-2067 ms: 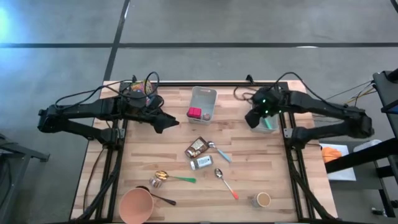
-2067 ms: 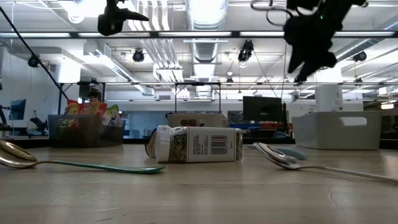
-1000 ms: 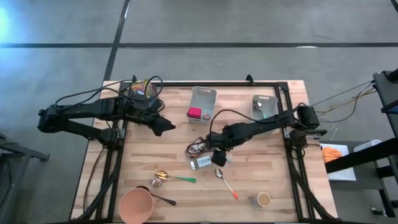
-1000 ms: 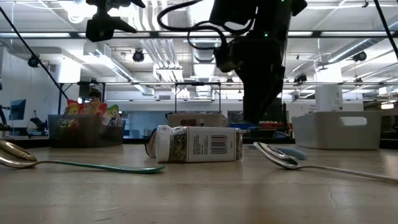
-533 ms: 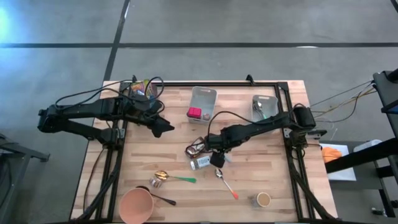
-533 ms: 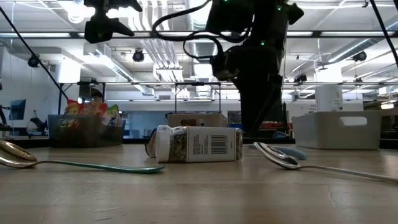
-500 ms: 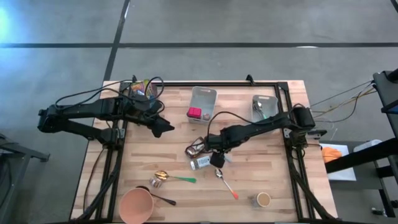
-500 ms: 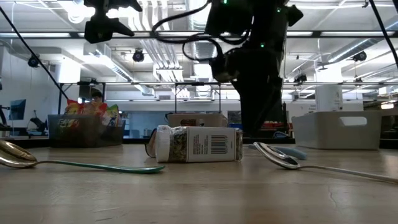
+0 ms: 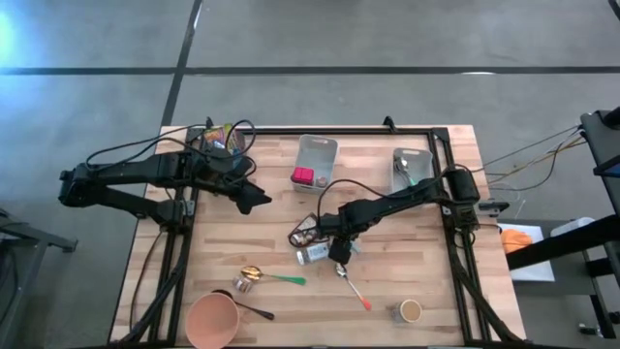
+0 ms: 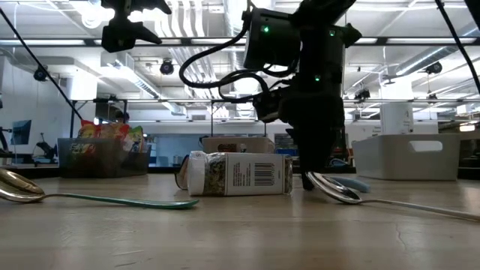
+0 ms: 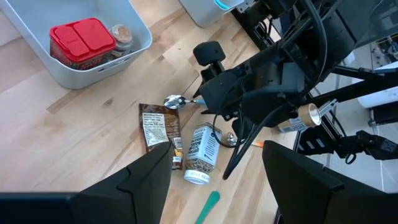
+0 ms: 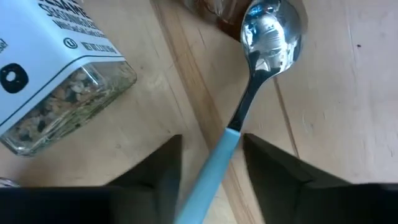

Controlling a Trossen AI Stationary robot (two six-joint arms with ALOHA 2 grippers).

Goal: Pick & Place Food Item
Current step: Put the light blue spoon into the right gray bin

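Dropping from its earlier hover, right claw (image 12: 208, 163) now straddles the blue-handled spoon (image 12: 249, 112) on the worktop (image 9: 426, 271), fingers narrowing but not yet gripping. Spice jar (image 9: 313, 254) lies just beside, untouched. Left claw (image 9: 260, 195) open, waiting w/ nothing held.

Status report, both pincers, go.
Right pincer down at the table, fingers straddling blue-handled spoon, not yet shut. Left pincer open, waiting aloft. Seasoning jar lies alongside.
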